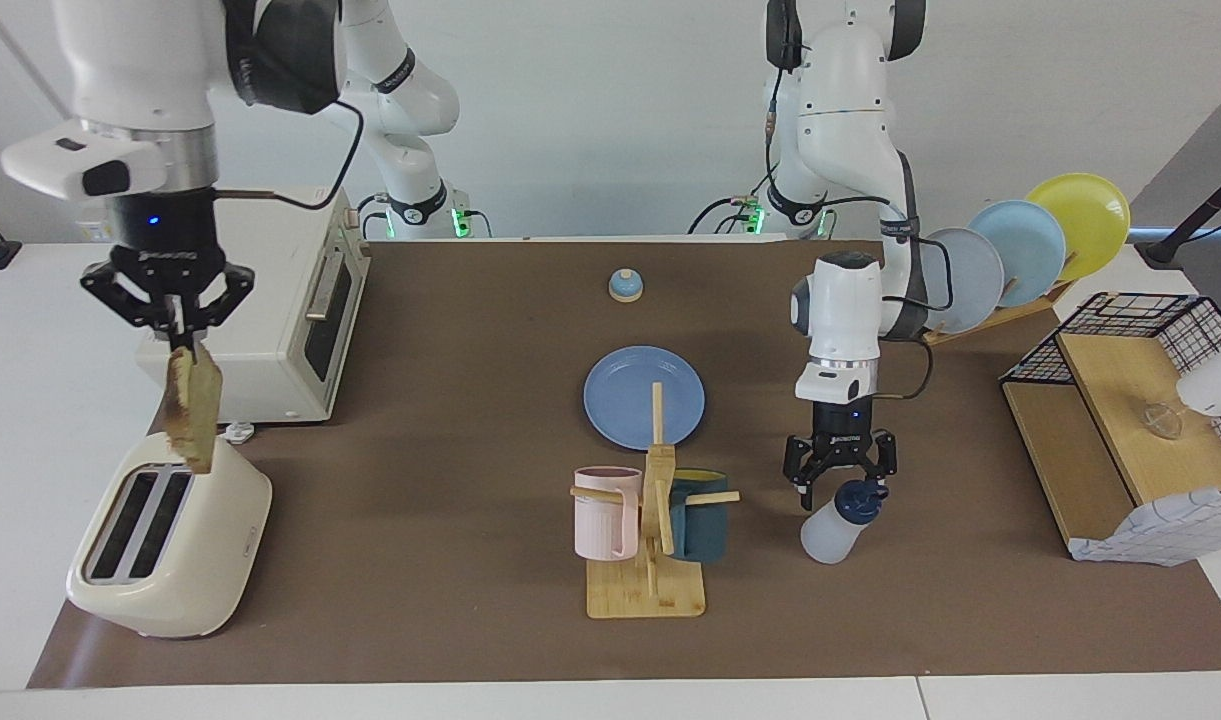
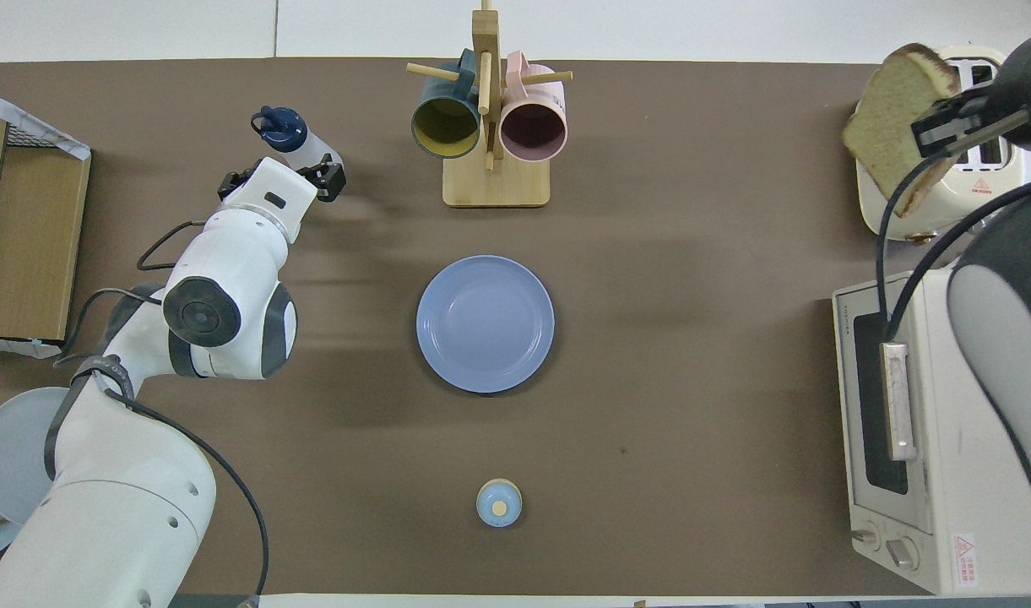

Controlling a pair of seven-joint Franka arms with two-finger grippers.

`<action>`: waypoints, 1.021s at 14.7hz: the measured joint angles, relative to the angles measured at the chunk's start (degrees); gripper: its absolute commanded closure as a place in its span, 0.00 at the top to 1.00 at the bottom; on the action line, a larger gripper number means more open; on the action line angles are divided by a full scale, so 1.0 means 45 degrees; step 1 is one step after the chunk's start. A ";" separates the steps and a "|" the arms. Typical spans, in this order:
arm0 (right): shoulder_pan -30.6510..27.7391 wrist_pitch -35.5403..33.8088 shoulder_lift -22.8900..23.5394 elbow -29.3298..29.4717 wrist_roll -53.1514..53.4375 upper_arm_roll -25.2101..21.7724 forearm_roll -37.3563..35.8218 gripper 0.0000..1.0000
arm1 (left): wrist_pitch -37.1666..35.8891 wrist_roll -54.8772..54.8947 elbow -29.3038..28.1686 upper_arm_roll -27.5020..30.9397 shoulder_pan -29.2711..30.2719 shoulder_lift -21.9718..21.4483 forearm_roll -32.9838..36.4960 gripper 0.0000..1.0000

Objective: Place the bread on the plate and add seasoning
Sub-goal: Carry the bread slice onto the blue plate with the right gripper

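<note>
My right gripper is pinched shut on the top edge of the bread, which hangs in the air over the toaster, well apart from the blue plate at mid-table, while my left gripper is spread wide around the seasoning bottle.

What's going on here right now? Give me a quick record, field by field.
bread: hanging from the right gripper, in the air over the toaster
right gripper: shut on the bread's top edge
plate: bare, mid-table
seasoning bottle: standing beside the mug rack
left gripper: open, around the bottle
step: bread not yet on the plate
</note>
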 measured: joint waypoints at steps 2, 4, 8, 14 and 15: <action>0.0058 -0.0115 -0.0033 -0.0228 0.1319 0.0666 0.1896 0.00 | 0.0245 0.0000 0.0010 0.0015 -0.0021 0.0111 0.0000 1.00; 0.0067 0.0382 -0.0226 -0.0988 0.2765 0.0776 0.3728 0.00 | 0.0446 0.0000 0.0030 0.0026 -0.0102 0.0226 0.0000 1.00; 0.0375 0.2811 -0.1425 -0.4262 0.4394 0.0780 0.7206 0.00 | 0.0640 -0.0019 0.0168 0.0038 -0.0215 0.0436 -0.0006 1.00; 0.4431 0.8256 -0.1380 -0.7613 0.8620 0.0848 0.7893 0.00 | 0.0872 -0.0036 0.0385 0.0134 -0.0222 0.0546 -0.0052 1.00; 0.4833 0.8913 -0.1056 -0.7755 0.8845 0.0851 0.7893 0.00 | 0.0872 -0.0036 0.0442 0.0144 -0.0222 0.0563 -0.0055 1.00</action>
